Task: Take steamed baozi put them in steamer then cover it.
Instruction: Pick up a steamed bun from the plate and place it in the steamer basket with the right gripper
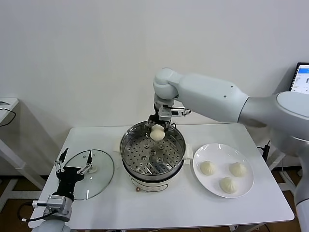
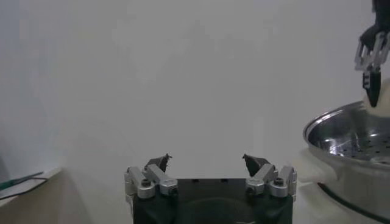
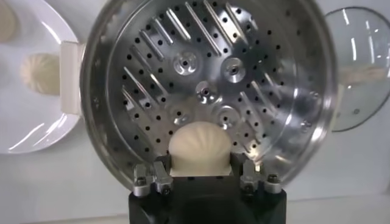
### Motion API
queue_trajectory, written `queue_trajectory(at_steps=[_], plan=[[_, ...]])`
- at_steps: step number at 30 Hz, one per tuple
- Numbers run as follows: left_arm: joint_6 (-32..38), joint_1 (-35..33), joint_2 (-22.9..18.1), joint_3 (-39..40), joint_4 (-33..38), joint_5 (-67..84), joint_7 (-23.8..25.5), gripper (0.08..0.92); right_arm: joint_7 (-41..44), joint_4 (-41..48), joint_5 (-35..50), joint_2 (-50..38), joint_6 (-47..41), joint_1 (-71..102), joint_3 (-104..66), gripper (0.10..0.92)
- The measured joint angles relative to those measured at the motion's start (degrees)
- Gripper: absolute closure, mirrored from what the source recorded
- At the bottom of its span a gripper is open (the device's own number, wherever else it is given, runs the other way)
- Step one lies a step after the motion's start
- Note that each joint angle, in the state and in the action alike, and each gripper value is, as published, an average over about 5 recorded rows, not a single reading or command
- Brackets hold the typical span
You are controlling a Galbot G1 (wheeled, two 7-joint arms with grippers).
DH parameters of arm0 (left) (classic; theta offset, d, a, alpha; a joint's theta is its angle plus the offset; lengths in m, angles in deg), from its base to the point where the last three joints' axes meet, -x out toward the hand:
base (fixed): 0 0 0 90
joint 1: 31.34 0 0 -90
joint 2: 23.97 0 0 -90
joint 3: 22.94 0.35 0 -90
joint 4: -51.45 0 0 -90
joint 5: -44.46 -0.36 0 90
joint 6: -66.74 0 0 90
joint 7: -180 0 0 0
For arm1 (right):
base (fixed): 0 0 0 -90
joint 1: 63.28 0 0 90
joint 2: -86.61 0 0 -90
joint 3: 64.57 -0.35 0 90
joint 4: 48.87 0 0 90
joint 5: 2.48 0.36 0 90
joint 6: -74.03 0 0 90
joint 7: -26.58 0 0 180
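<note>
My right gripper hangs over the far rim of the steamer, shut on one cream-white pleated baozi. In the right wrist view that baozi sits between the jaws, above the perforated tray, which holds no buns. Three more baozi lie on the white plate to the right of the steamer: one, another and a third. My left gripper stands open at the table's near left, over the edge of the glass lid, holding nothing.
The steamer stands mid-table on a white base. The glass lid lies flat to its left. A monitor shows at the far right edge. A white wall runs behind the table.
</note>
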Motion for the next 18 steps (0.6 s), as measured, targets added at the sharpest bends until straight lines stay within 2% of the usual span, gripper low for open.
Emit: queue_trajectory(at_steps=[11, 18], plan=[[0.1, -0.2, 0.0, -0.2, 0.0, 0.0, 0.0, 0.177, -1.2, 3.6, -2.3, 1.6, -0.2, 2.9, -1.1, 0.374], [0.4, -0.4, -0.2, -0.2, 0.0, 0.0, 0.0, 0.177, -2.2, 4.0, -2.4, 1.5, -1.2, 3.4, -1.5, 0.227]])
